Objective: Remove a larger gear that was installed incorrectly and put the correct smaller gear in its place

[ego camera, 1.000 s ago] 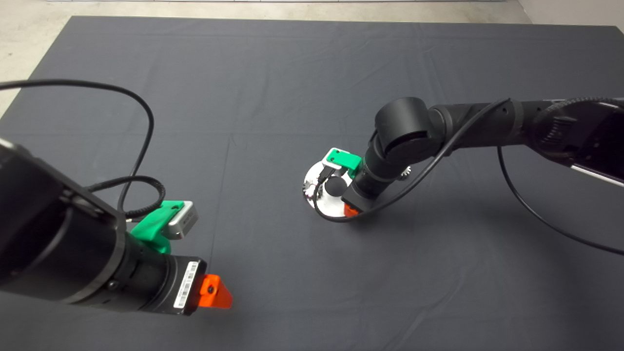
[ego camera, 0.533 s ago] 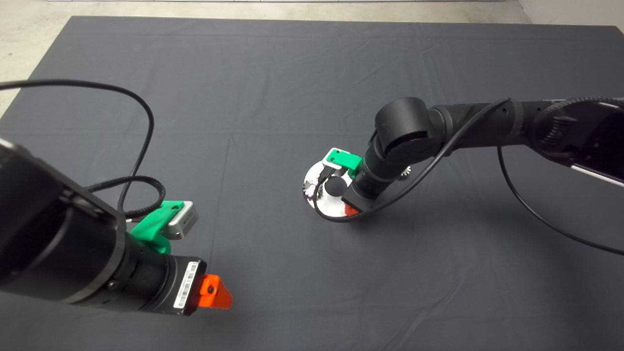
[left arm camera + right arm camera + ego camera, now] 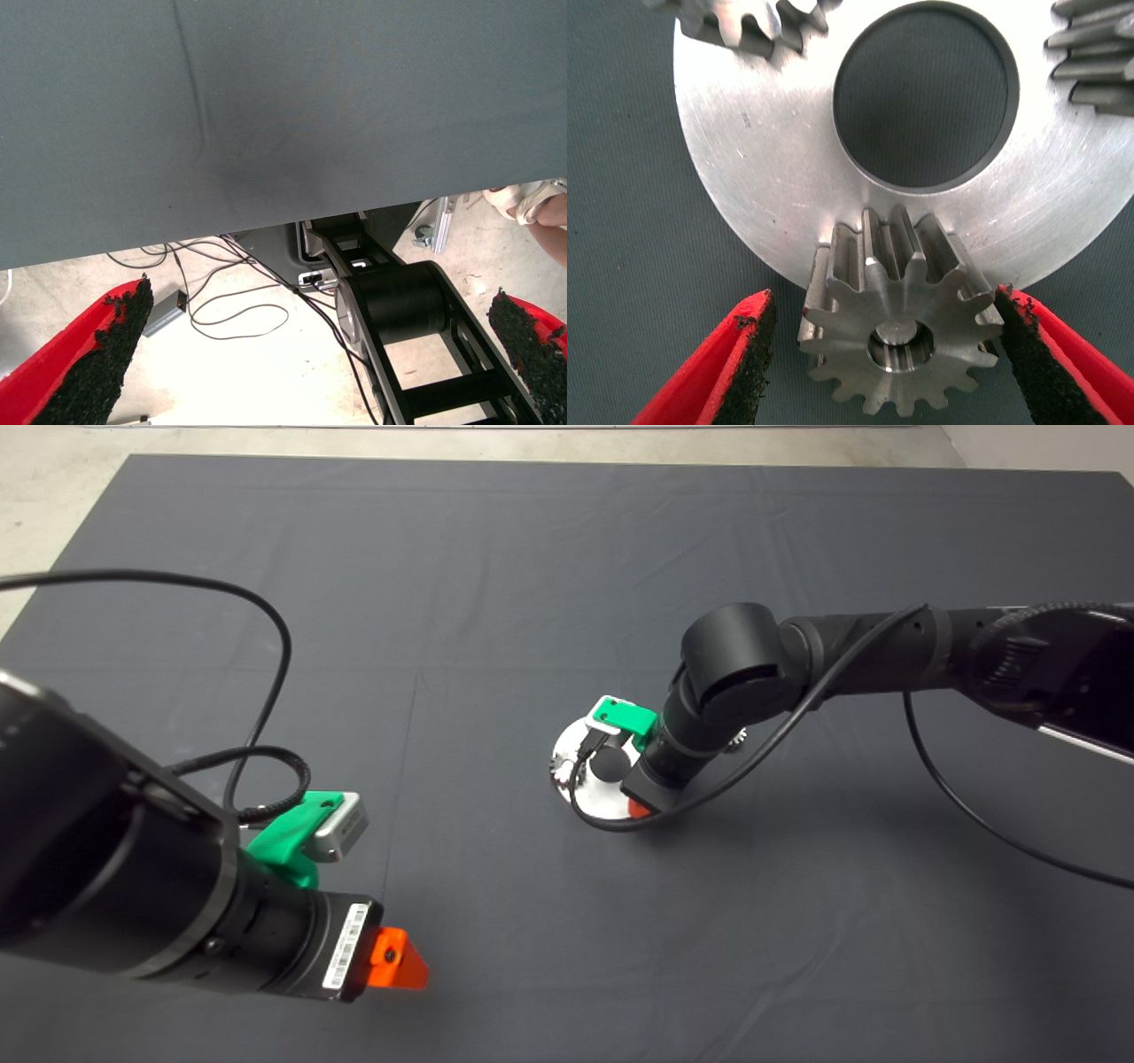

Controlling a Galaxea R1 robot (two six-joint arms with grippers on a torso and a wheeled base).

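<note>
A round silver plate (image 3: 762, 177) with a large centre hole lies on the mat; it also shows in the head view (image 3: 567, 755). The smaller gear (image 3: 899, 345), steel with short straight teeth, sits on a pin at the plate's rim. My right gripper (image 3: 881, 299) straddles it with its fingers open. One pad (image 3: 1010, 336) is at the teeth; the other pad (image 3: 753, 350) stands clear. In the head view this gripper (image 3: 636, 806) hangs over the plate. The larger gear (image 3: 735, 738), with flared teeth, lies on the mat behind the right arm, partly hidden. My left gripper (image 3: 396, 962) waits open and empty at the near left.
Two other gears (image 3: 740, 27) (image 3: 1094, 53) sit on the plate's far side. The right arm's black cable (image 3: 602, 819) loops over the plate. The left wrist view shows the mat's edge (image 3: 266, 221), floor cables, the robot's base and a person's foot (image 3: 532, 199).
The left arm has shifted slightly to the right. The right gripper has stayed over the plate, with less of its red finger showing.
</note>
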